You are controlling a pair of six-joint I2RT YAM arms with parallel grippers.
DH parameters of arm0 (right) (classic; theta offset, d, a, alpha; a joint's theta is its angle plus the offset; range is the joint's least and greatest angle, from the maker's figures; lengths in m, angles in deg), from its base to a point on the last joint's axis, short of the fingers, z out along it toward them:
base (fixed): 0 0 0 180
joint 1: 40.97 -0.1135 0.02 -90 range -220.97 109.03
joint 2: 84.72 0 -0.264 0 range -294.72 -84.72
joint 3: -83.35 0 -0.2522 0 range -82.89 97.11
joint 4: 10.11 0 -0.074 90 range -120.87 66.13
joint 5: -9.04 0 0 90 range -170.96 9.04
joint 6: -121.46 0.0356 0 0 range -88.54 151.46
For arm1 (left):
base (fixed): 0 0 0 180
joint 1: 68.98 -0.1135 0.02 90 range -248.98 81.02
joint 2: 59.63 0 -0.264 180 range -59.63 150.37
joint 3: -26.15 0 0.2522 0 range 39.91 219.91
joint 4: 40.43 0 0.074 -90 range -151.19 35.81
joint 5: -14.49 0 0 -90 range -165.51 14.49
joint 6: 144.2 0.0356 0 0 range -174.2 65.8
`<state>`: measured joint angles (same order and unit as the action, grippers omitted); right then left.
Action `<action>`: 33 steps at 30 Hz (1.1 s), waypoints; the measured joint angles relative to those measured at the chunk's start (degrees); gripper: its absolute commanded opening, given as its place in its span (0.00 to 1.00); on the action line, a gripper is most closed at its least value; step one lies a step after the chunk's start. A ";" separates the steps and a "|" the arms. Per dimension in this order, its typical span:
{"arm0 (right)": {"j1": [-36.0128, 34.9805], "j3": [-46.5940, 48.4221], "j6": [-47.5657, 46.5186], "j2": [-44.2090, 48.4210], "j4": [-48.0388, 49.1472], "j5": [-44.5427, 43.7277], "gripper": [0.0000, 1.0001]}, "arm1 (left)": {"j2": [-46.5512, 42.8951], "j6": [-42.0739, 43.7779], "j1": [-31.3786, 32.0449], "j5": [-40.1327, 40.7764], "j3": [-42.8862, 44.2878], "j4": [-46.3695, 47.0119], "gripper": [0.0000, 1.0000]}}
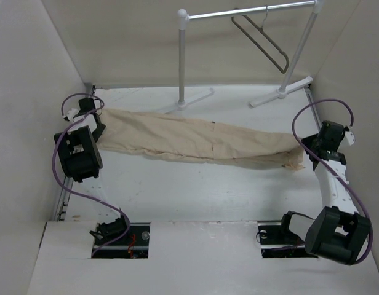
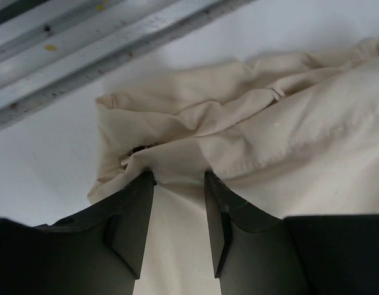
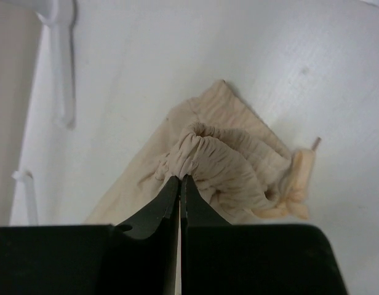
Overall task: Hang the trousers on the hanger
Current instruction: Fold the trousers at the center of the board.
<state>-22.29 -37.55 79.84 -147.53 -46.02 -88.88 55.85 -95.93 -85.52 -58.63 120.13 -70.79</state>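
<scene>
The beige trousers [image 1: 195, 144] lie stretched across the table between both arms. My left gripper [image 1: 96, 128] is at their wide left end. In the left wrist view its fingers [image 2: 179, 178] stand partly apart with the trousers [image 2: 288, 123] lying loose beneath the gap and creases running near the tips. My right gripper [image 1: 307, 152] is at the narrow right end. Its jaws [image 3: 179, 179] are shut, pinching the gathered cuff of the trousers [image 3: 232, 166]. The dark hanger [image 1: 263, 40] hangs from the rail at the back right, apart from both grippers.
The white garment rail [image 1: 245, 12] stands at the back on two posts with feet [image 1: 282, 92] resting on the table. A metal track [image 2: 85, 55] runs along the left table edge next to the cloth. Walls close in on both sides.
</scene>
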 measured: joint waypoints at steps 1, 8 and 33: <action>0.04 -0.39 0.31 -0.37 2.58 -0.07 0.03 | 0.00 -0.13 -0.50 0.09 -0.15 0.00 0.36; 1.51 -6.23 2.51 -13.51 8.79 -1.33 0.11 | -0.83 -0.98 -3.41 0.31 -1.55 0.24 0.39; -7.72 -6.78 -1.11 3.37 -1.03 -3.26 0.18 | -15.10 -2.12 12.98 1.16 -2.25 -0.48 0.43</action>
<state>-30.01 -44.33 78.72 -144.16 -47.05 -92.14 40.75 -98.05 -72.53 -57.47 117.88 -71.27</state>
